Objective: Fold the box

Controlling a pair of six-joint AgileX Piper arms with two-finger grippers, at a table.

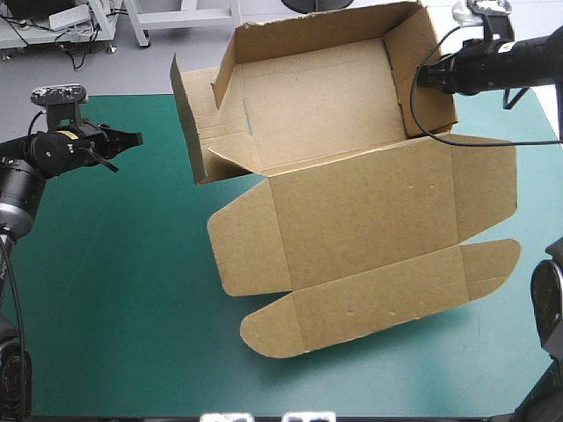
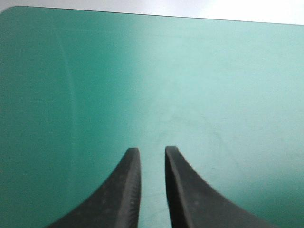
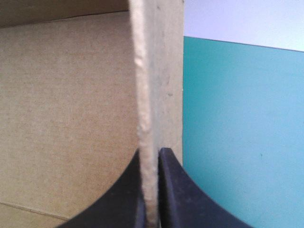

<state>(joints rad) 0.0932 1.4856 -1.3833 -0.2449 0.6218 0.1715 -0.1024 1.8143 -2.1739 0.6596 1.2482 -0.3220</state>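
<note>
Box is located right of the table's centre, its far part reaching over the far edge of the teal-green cover. The far part is formed into an open tray with walls raised, the opening facing up and toward the near side. The tray's long axis runs across the table, slightly skewed, right end farther away. The lid hangs open above the table toward the near edge, and its rounded tuck flap lies nearest.

Right gripper is reached in from the right at the far edge. Its black fingers are clamped on the tray's right wall. In the right wrist view the board edge is seen pinched between the fingers of that gripper.

Left gripper is held slanting down over bare cover, well left of the box and pointing toward it. Its fingers are parted by a narrow gap, with nothing between them.
</note>
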